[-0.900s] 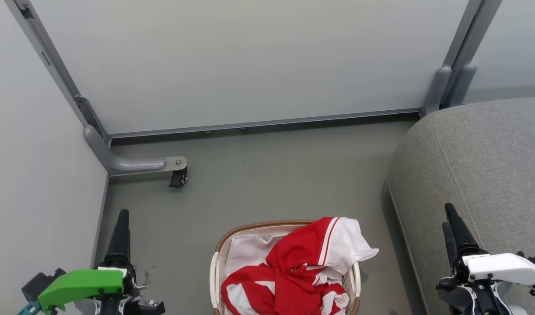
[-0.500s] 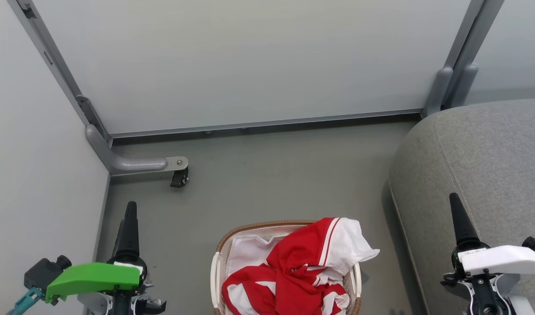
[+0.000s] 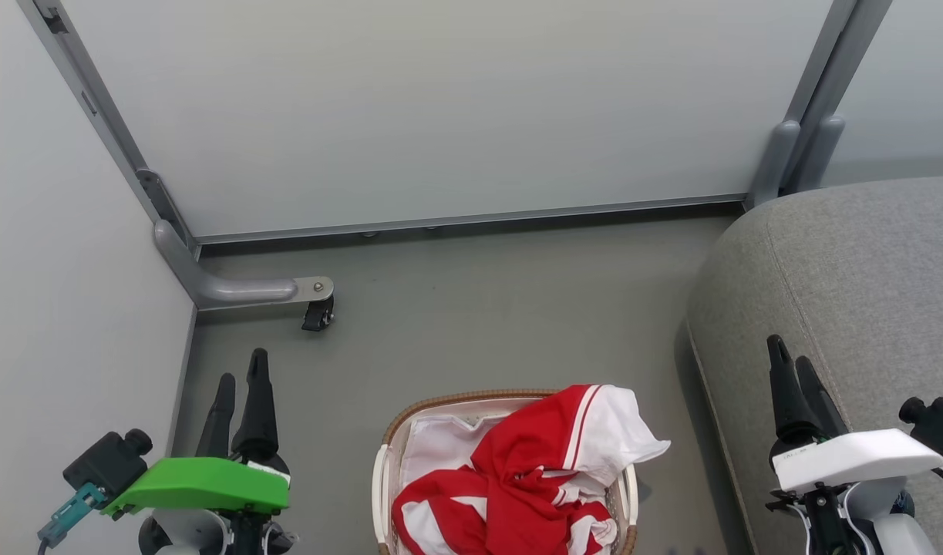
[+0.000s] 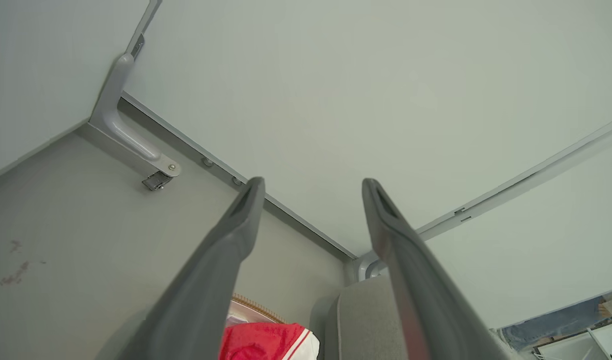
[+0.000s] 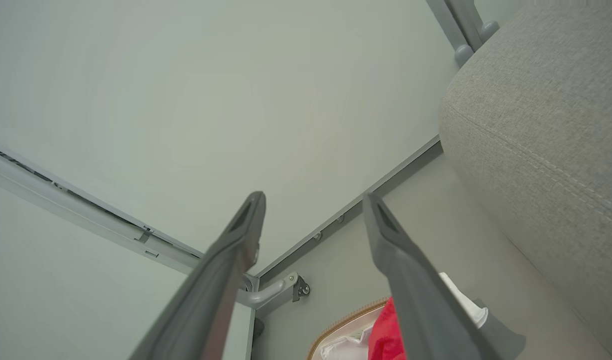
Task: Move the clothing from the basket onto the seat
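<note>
Left claw and right claw both spread wide gripping nothing, red clothing piled in the basket between them, grey seat just to the basket's right.

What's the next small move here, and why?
Probably lower the right claw leftward onto the clothing heaped in the basket. It and the left claw stand open and empty, off the fabric; the right one hangs nearest the seat.
</note>
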Robot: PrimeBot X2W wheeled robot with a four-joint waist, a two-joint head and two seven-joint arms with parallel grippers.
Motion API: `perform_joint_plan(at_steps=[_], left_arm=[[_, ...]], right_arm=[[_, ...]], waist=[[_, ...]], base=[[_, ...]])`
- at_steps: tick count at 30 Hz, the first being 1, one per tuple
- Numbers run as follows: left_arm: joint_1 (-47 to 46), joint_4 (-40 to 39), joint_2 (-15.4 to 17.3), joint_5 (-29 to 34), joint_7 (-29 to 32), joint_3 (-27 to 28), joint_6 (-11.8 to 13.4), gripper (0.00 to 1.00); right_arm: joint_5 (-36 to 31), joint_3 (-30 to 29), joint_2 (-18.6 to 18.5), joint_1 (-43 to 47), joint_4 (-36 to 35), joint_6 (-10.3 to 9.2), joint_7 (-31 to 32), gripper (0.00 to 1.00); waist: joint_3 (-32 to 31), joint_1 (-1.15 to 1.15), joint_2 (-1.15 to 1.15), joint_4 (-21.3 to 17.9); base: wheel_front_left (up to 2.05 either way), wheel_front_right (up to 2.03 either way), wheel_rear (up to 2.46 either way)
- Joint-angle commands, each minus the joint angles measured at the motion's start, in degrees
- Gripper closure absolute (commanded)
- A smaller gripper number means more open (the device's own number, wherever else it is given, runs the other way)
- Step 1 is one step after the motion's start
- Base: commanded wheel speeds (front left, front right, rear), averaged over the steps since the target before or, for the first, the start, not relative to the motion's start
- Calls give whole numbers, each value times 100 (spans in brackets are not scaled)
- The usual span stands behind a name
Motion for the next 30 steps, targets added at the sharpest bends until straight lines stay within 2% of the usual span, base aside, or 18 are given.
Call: perform_joint_plan(at_steps=[1, 9, 30], left_arm=[[-43, -56, 37, 239, -53, -33, 38, 0], [17, 13, 42, 834, -185, -98, 93, 0], [123, 323, 53, 1934, -500, -215, 110, 0]], right_arm=[[-211, -2, -42, -8, -50, 1, -64, 0], [-957, 56, -48, -3, -30, 1, -199, 0], [-2210, 142, -62, 53, 35, 1, -517, 0]], waist=[[0, 0, 0, 1], [-3, 0, 0, 8], [-2, 0, 0, 29]], base=[[0, 0, 0], [0, 0, 0], [0, 0, 0]])
